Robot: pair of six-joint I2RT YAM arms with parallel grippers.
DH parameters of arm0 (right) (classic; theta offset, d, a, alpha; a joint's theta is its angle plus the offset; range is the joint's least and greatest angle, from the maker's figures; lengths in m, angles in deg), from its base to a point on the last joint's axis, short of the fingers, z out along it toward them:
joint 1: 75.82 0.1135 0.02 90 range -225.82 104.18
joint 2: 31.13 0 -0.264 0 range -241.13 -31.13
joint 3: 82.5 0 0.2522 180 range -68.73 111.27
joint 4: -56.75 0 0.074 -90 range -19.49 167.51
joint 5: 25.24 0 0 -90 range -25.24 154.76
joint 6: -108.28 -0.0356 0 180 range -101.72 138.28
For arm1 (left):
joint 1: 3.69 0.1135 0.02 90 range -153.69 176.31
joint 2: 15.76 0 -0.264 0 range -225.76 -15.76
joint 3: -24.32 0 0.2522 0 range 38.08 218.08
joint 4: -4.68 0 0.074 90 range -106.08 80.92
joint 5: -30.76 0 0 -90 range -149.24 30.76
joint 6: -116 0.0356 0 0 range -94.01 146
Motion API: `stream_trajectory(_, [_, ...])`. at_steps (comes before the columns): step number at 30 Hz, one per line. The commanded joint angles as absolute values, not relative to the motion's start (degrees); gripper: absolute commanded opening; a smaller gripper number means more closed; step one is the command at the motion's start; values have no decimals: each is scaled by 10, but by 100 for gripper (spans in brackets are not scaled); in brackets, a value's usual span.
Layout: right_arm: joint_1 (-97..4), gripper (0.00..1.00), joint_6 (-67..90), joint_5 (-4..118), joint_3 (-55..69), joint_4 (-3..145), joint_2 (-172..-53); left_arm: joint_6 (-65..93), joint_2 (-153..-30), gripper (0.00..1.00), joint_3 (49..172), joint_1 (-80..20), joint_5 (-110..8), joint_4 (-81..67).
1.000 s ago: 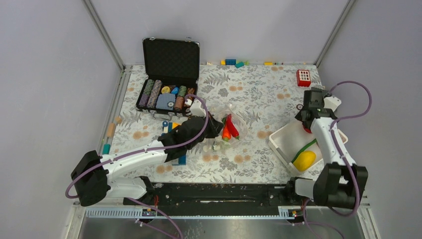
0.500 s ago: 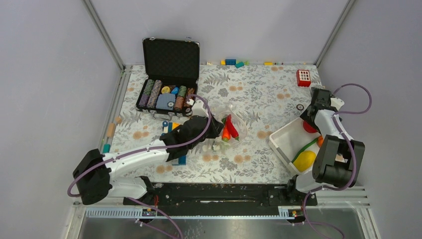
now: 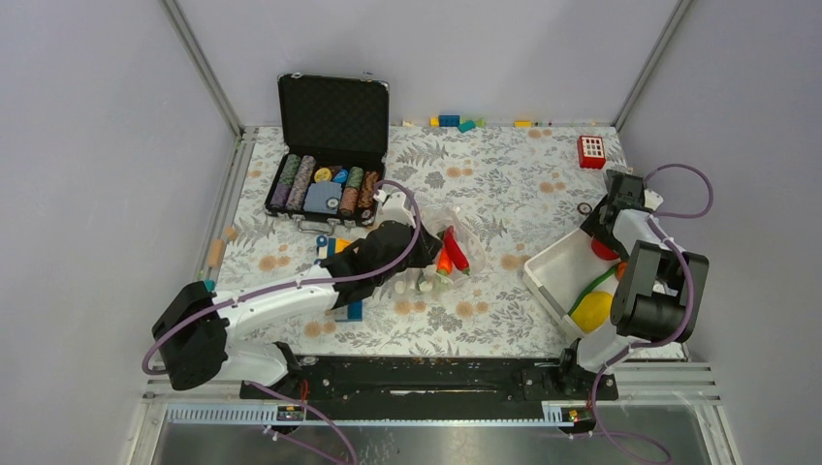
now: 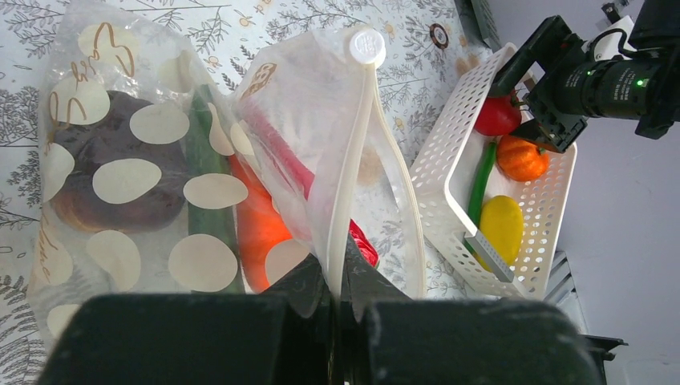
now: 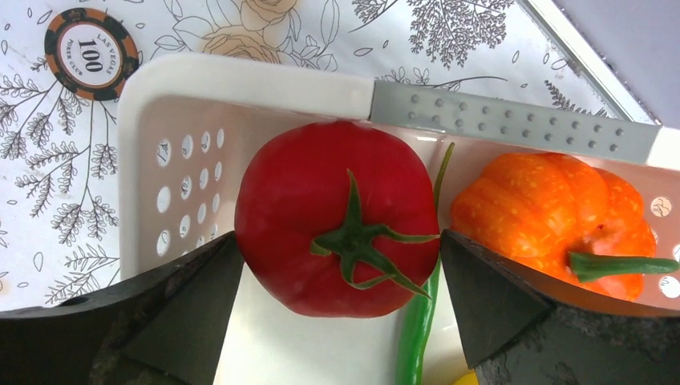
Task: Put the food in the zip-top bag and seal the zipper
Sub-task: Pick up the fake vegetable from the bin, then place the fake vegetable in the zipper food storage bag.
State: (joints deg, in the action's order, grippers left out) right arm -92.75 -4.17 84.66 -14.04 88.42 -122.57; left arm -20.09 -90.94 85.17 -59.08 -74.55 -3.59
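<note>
The zip-top bag [image 4: 128, 176] lies on the mat, its mouth held up. My left gripper [image 4: 338, 269] is shut on one side of its white zipper [image 4: 353, 160]. Inside the bag lie an orange carrot [image 4: 257, 228], a red chili [image 4: 277, 148], a green pod [image 4: 210, 160] and a dark piece [image 4: 104, 172]. My right gripper [image 5: 338, 239] stands open in the white basket [image 5: 240, 80], one finger on each side of the red tomato [image 5: 321, 184]. An orange pumpkin [image 5: 553, 212], a green pod [image 5: 417, 329] and a yellow piece [image 3: 591, 310] share the basket.
An open black case of poker chips [image 3: 330, 184] sits at the back left. A loose chip [image 5: 88, 52] lies just beyond the basket. A red block [image 3: 590, 151] is at the back right, with toy blocks along the back wall [image 3: 456, 121] and by the left arm [image 3: 334, 247].
My right arm has folded back toward its base and the open gripper has come down around the tomato. My left gripper has shifted slightly right, still holding the bag.
</note>
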Motion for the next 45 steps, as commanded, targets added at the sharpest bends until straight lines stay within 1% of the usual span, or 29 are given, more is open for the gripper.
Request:
stream_trajectory(1, [-934, 100, -32, 836, -121, 862, -1229, -200, -918, 0, 887, -587, -727, -14])
stream_trajectory(4, [-935, 99, -33, 835, -128, 843, -1236, -202, -919, 0, 886, -588, -723, -12])
stream_trajectory(6, [-935, 96, -37, 827, -128, 841, -1238, -204, -918, 0, 883, -588, -721, -10])
stream_trajectory(12, [-935, 78, -44, 837, -146, 846, -1202, -212, -908, 0, 870, -589, -713, -1])
stream_trajectory(14, [-935, 70, -48, 836, -148, 872, -1179, -211, -903, 0, 866, -588, -713, 0])
stream_trajectory(16, [-935, 66, -51, 837, -148, 906, -1149, -208, -899, 0, 866, -589, -713, -4])
stream_trajectory(18, [-934, 63, -45, 836, -152, 928, -1112, -203, -896, 0, 867, -589, -715, -10])
stream_trajectory(22, [-934, 62, -42, 807, -158, 982, -1018, -196, -890, 0, 865, -588, -720, -10])
stream_trajectory(25, [-934, 61, -41, 725, -175, 991, -941, -193, -890, 0, 872, -588, -716, -19])
stream_trajectory(26, [-934, 61, -40, 673, -181, 983, -915, -193, -890, 0, 872, -588, -717, -19])
stream_trajectory(29, [-927, 59, -49, 460, -210, 926, -846, -192, -889, 0, 870, -588, -719, -17])
stream_trajectory(31, [-892, 58, -62, 345, -224, 891, -819, -192, -889, 0, 869, -588, -717, -16])
stream_trajectory(36, [-698, 58, -59, 255, -234, 844, -812, -187, -882, 0, 864, -589, -710, -13])
stream_trajectory(41, [-594, 58, -102, 242, -258, 749, -840, -179, -869, 0, 859, -589, -703, -12])
stream_trajectory(45, [-548, 59, -116, 261, -249, 725, -886, -180, -865, 0, 857, -592, -703, -12])
